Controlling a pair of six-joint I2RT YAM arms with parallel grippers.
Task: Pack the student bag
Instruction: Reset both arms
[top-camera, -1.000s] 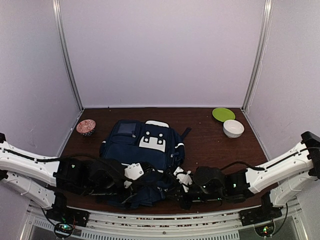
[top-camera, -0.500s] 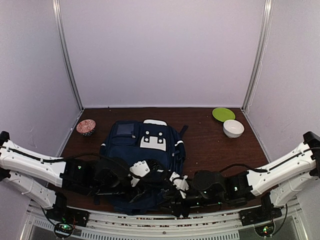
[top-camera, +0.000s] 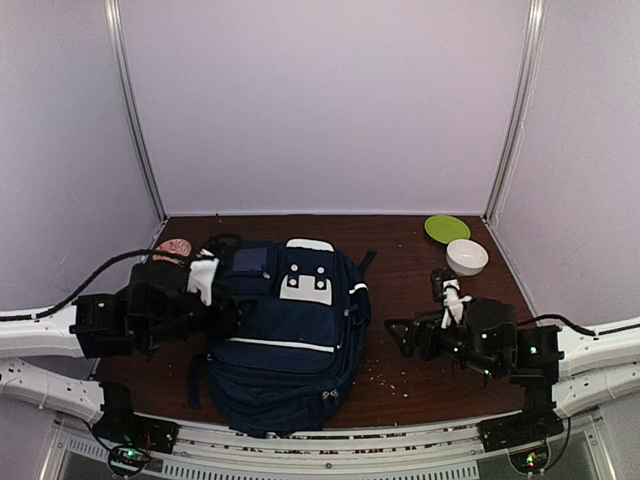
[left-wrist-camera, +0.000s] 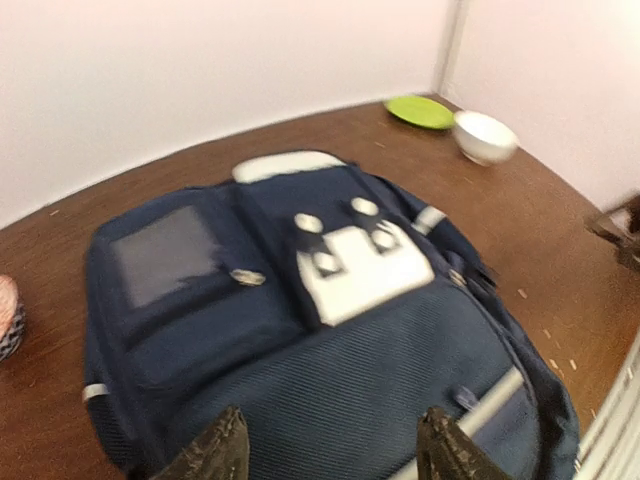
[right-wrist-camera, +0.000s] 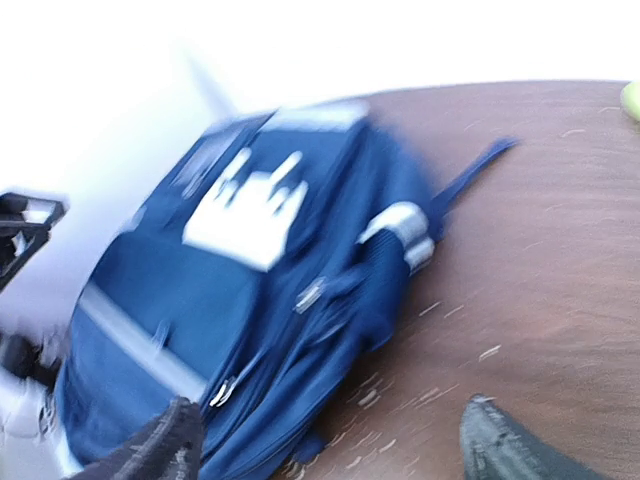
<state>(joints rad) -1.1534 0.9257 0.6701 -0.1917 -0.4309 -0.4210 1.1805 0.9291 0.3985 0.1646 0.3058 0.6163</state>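
Across the overhead view, the student bag is lying flat on the brown tabletop. It is filling the lower centre-left of the frame with its white patch facing up. The left end effector is hanging at the bag's left edge. Its dark fingers are merging with the navy fabric, so their spread is hard to read from this view. The left arm is covering part of a patterned bowl at the left of the frame. The right end effector is hovering over bare wood at lower right, apart from the bag. A green plate and a white bowl are sitting just beside each other at upper right.

Through the left wrist camera, the bag is taking up most of the frame, its lower corners cut off. The left end effector is showing only two dark fingertips at the bottom edge. They are standing wide apart with nothing between them. The patterned bowl is being cropped by the left edge.

Through the right wrist camera, everything is smearing with blur. The bag is lying at centre-left. The right end effector is showing fingertips spread wide, gripping nothing. A dark shape at the left edge is too blurred to name.
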